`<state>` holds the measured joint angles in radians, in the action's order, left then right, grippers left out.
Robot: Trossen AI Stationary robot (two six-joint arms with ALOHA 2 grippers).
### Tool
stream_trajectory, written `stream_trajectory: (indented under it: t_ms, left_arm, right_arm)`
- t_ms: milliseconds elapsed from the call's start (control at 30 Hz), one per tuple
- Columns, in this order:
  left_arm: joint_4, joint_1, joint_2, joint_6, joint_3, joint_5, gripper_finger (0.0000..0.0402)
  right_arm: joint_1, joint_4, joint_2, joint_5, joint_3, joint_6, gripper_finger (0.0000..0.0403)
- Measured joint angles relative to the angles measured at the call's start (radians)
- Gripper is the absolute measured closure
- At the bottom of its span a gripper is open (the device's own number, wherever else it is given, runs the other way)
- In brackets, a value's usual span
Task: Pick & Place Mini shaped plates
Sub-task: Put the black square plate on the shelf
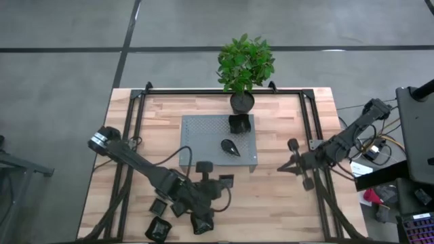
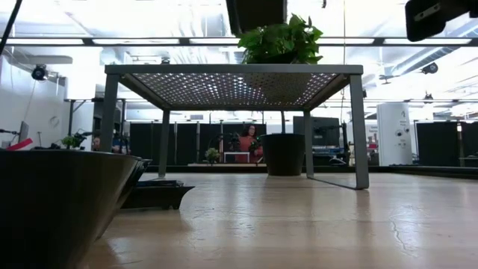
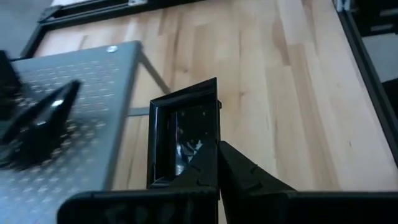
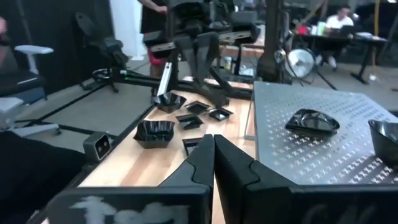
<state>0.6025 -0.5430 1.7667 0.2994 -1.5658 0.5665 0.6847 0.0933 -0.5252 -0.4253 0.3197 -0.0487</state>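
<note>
Closed fingers of the left hand [image 3: 217, 180] held a square plate [image 3: 183, 134] by its edge above the desk [image 1: 271, 196] beside the platform [image 1: 203, 132]. The right hand [image 1: 298, 166] waited shut.

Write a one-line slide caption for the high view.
Two mini plates sit on the grey perforated platform; left gripper shut beside spare plates, right gripper shut, waiting.

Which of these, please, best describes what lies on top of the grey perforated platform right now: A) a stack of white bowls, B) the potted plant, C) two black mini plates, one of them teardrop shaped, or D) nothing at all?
C: the high view shows a teardrop plate and another black mini plate on the grey perforated platform, while the potted plant stands beyond its far edge.
</note>
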Motion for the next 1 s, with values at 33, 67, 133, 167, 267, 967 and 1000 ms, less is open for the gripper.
stream_trajectory:
  t_ms: [33, 67, 133, 167, 267, 967, 1000]
  left_arm:
    - [0.009, 0.0, -0.009, 0.007, 0.0, 0.008, 0.0401]
    - [0.016, 0.0, -0.02, 0.013, 0.0, 0.013, 0.0401]
    - [0.034, 0.0, -0.038, 0.018, 0.0, 0.022, 0.0401]
    - [0.042, 0.0, -0.045, 0.021, 0.0, 0.027, 0.0401]
    - [0.083, 0.0, -0.07, 0.038, 0.0, 0.03, 0.0401]
    - [0.42, 0.221, -0.154, 0.075, 0.001, 0.135, 0.0401]
    - [0.423, 0.239, -0.154, 0.068, 0.001, 0.135, 0.0401]
  right_arm:
    - [-0.021, 0.001, 0.017, 0.031, -0.009, 0.011, 0.0394]
    - [-0.043, 0.001, 0.034, 0.062, -0.018, 0.019, 0.0394]
    - [-0.093, 0.0, 0.065, 0.114, -0.036, 0.029, 0.0394]
    - [-0.119, 0.0, 0.08, 0.137, -0.044, 0.036, 0.0394]
    - [-0.185, -0.023, 0.129, 0.204, -0.061, 0.056, 0.0394]
    - [-0.326, -0.259, 0.473, 0.269, -0.145, 0.051, 0.0394]
    - [-0.326, -0.266, 0.479, 0.269, -0.145, 0.046, 0.0394]
